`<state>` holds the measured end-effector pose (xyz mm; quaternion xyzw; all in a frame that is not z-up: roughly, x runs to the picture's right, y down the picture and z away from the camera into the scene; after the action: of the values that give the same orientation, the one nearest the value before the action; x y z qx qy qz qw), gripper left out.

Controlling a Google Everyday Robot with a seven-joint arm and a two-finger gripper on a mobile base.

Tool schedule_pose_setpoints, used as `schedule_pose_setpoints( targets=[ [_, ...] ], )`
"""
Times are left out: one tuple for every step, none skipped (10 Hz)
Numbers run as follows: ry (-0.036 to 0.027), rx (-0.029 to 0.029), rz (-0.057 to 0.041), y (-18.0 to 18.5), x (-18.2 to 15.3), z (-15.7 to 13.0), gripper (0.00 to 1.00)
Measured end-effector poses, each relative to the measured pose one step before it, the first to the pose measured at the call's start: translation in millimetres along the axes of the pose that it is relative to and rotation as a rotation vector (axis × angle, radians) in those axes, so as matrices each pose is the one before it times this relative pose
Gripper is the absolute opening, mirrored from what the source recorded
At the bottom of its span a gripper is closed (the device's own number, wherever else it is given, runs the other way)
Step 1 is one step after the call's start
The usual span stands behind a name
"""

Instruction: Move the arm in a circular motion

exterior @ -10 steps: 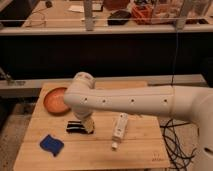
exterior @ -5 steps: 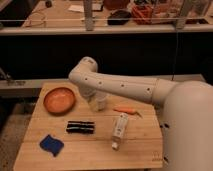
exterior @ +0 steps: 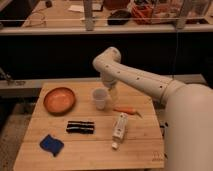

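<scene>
A wooden bench [exterior: 95, 145] fills the lower frame. At lower left lies a blue cloth [exterior: 51, 144]. Above it, at middle left, sits an orange bowl [exterior: 59, 99]. Near the centre lies a black ridged bar [exterior: 80, 127], with a white cup [exterior: 100, 98] above it. Right of centre are a small orange carrot [exterior: 125, 110] and a white tube [exterior: 119, 128]. The cream-white arm [exterior: 145, 82] reaches from lower right up to centre, its elbow above the cup. The end effector [exterior: 109, 84] hangs just right of the cup.
</scene>
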<state>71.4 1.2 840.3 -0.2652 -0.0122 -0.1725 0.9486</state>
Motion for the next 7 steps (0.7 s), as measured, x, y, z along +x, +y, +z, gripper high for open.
schedule_pose_setpoints(
  targets=[
    [0.00388,-0.0033,0.02899,2.8,18.27,0.4,0.8],
    [0.0012,-0.00234,0.04295,5.29,25.75,0.07,0.8],
    [-0.00697,-0.00141,0.04653,8.19,27.39,-1.26,0.8],
    [-0.01273,0.00573,0.0459,8.94,27.05,-2.4,0.8],
    [-0.01495,0.00337,0.03435,9.75,19.99,-2.54,0.8],
    [-0.01706,0.00423,0.03606,15.15,21.22,-3.51,0.8],
    [-0.02172,0.00129,0.02674,19.97,15.58,-4.26,0.8]
  ],
)
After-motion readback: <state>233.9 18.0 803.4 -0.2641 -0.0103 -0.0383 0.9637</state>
